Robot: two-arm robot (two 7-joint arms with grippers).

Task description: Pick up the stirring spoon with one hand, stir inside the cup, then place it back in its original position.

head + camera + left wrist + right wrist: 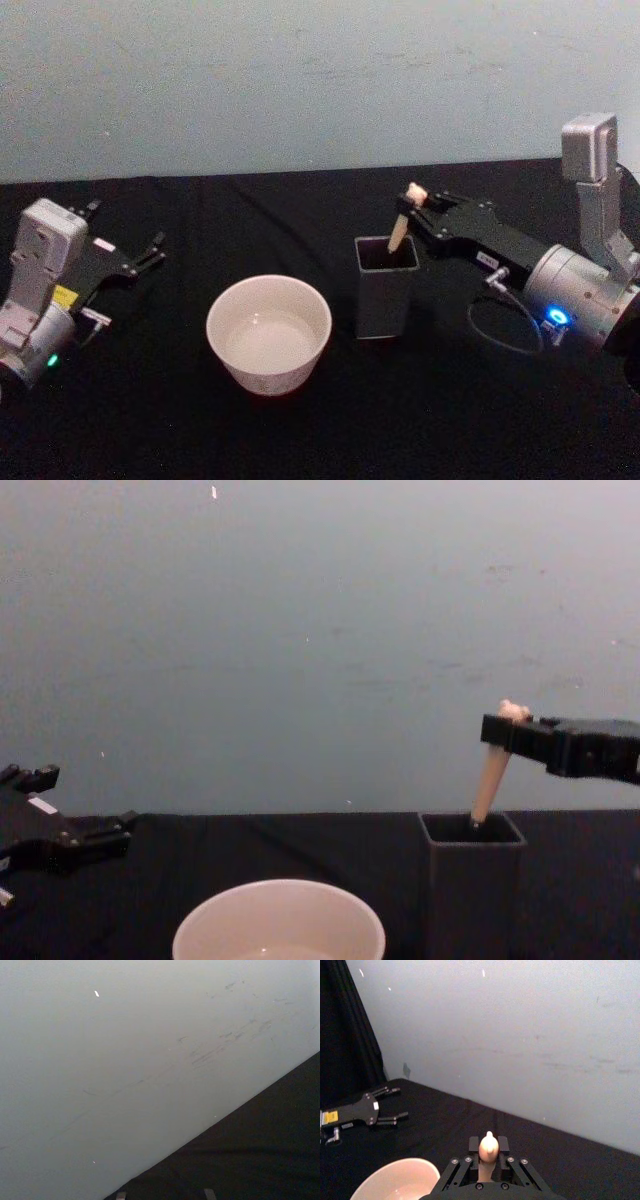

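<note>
The stirring spoon (pixel 399 230) stands tilted in the dark grey square holder (pixel 385 295), its beige handle and knob sticking out above the rim. My right gripper (pixel 417 203) reaches in from the right and is shut on the handle just under the knob (pixel 488 1146). From the chest, the spoon (pixel 491 772) leans out of the holder (pixel 470 890) with the black fingers (pixel 510 733) at its top. The spoon's metal bowl is hidden inside the holder. The white cup (pixel 268 335) sits left of the holder. My left gripper (pixel 128 224) rests open at the far left.
A black cloth covers the table (pixel 150 430), and a pale wall (pixel 320 80) stands close behind it. The cup (pixel 278 925) holds a little clear liquid. A thin cable loop (pixel 505 325) hangs under my right wrist.
</note>
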